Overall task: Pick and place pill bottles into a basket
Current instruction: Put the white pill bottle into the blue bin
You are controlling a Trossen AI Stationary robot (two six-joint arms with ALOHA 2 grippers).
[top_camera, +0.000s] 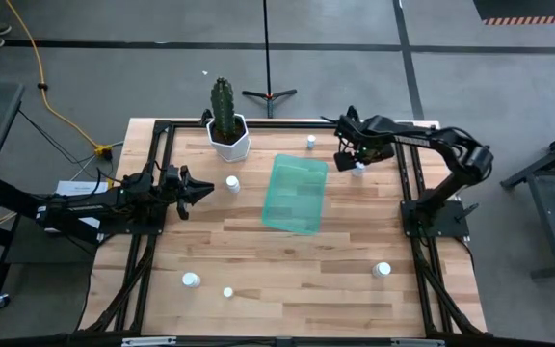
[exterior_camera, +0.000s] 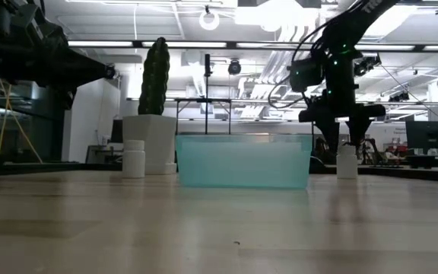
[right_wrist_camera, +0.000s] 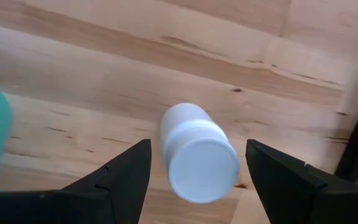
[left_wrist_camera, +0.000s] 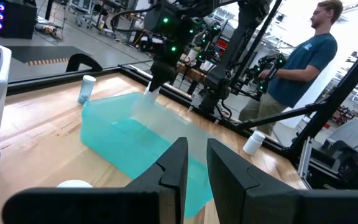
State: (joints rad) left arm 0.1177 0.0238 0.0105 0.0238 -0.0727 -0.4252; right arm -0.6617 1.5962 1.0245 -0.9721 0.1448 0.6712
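The basket [top_camera: 297, 193] is a teal tray in the middle of the table, also seen in the low view [exterior_camera: 243, 161]. My right gripper [top_camera: 356, 160] hangs over a white pill bottle [right_wrist_camera: 197, 152] just right of the basket. It is open, with one finger [right_wrist_camera: 126, 171] on each side of the bottle and a gap to each. That bottle [exterior_camera: 346, 161] stands upright on the table. My left gripper [top_camera: 200, 190] waits at the left, part open and empty, close to another pill bottle [top_camera: 232, 183]. Its fingers [left_wrist_camera: 176, 165] point toward the basket [left_wrist_camera: 135, 137].
A cactus in a white pot [top_camera: 229, 135] stands behind the basket at the left. More pill bottles stand at the back [top_camera: 310, 142], front right [top_camera: 383, 270] and front left [top_camera: 191, 280], [top_camera: 227, 291]. A person [left_wrist_camera: 297, 62] stands beyond the table.
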